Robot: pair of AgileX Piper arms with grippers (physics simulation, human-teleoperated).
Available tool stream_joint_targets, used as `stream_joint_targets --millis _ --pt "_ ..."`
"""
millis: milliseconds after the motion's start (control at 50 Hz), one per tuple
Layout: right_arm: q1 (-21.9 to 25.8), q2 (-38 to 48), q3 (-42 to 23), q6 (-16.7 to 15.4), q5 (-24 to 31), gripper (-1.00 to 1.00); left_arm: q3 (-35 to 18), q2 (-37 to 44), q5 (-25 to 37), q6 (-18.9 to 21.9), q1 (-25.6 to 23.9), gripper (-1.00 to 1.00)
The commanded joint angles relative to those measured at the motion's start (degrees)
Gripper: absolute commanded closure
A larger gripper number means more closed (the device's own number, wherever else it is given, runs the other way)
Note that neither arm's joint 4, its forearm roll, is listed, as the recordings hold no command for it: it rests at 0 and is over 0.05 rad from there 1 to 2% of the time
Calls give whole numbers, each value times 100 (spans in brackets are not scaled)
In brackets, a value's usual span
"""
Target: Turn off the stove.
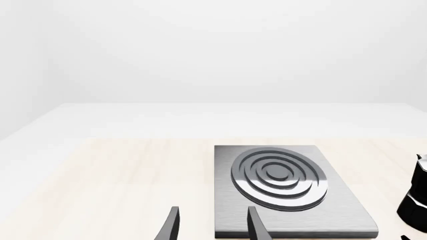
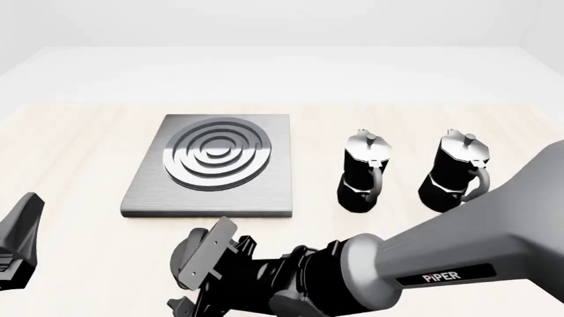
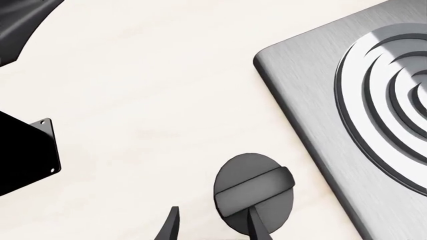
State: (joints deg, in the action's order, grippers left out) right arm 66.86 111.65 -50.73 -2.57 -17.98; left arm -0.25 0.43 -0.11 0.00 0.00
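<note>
Left wrist view: my left pincer (image 1: 212,225) hangs released, lower centre, idle short of the stove plate (image 1: 287,192)

Front view: my right pincer (image 2: 198,264), lower centre, covers the knob

Right wrist view: its parted fingers straddle the knob (image 3: 254,192), bottom centre, beside the plate, ready to twist

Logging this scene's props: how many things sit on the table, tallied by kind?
Flat square brushed grey metal stove plate with raised rings: 1
Round black stove knob with raised bar: 1
Black moka pots with silver lids: 2
Total: 4
</note>
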Motion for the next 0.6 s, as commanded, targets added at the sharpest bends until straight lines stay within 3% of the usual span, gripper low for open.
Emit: stream_joint_targets --millis 20,600 --pt "203 -99 -97 169 48 -100 0 0 0 0 0 -100" --pt "-176 -1565 1156 188 45 -100 0 0 0 0 0 -100"
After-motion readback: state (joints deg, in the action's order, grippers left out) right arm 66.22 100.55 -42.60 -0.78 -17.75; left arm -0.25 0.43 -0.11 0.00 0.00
